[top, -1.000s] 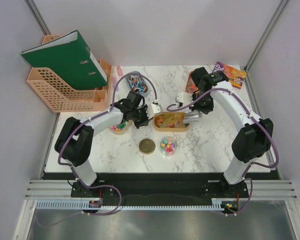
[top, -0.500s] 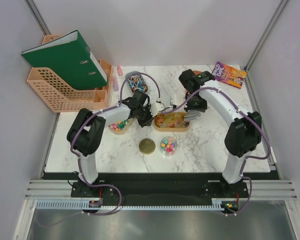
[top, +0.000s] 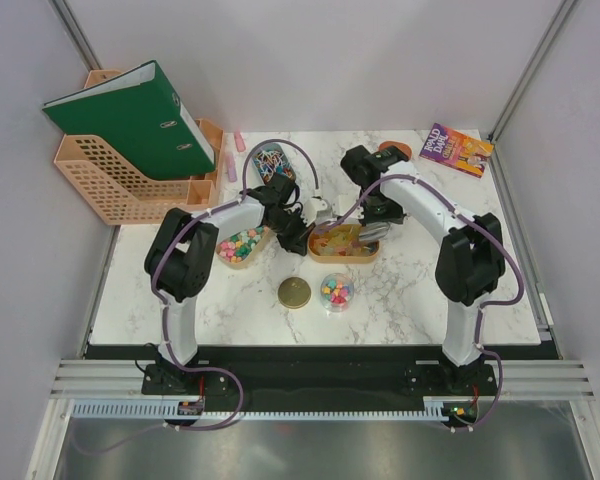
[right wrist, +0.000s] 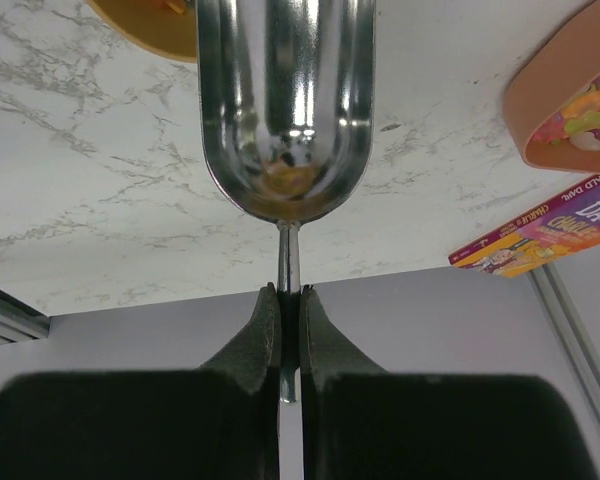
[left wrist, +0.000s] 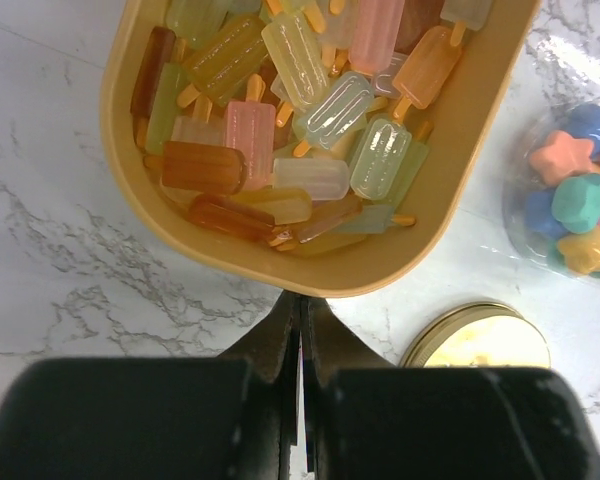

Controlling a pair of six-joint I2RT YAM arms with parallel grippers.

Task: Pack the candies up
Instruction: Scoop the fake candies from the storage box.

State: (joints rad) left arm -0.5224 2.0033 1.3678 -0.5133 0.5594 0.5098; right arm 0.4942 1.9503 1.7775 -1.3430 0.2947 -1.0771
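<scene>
From above, the left pincer [top: 298, 236] sits shut at the left end of the oval tray [top: 325, 257], whose long axis runs left to right across the desk [top: 410, 290]. The right pincer [top: 380, 218] holds a silver scoop [top: 371, 234] over the tray's right end. The candies [top: 342, 241] fill that tray, and more lie in the open jar [top: 336, 291] just in front. The left wrist view shows the jaws pressed together and empty, tips at the tray's near rim, candies straight ahead, the jar off to the right. The right wrist view shows the jaws clamped on the scoop's thin handle, with the bowl pointing straight ahead over bare desk; I cannot tell its load. The right arm, scoop in hand, looks better placed to dig.
</scene>
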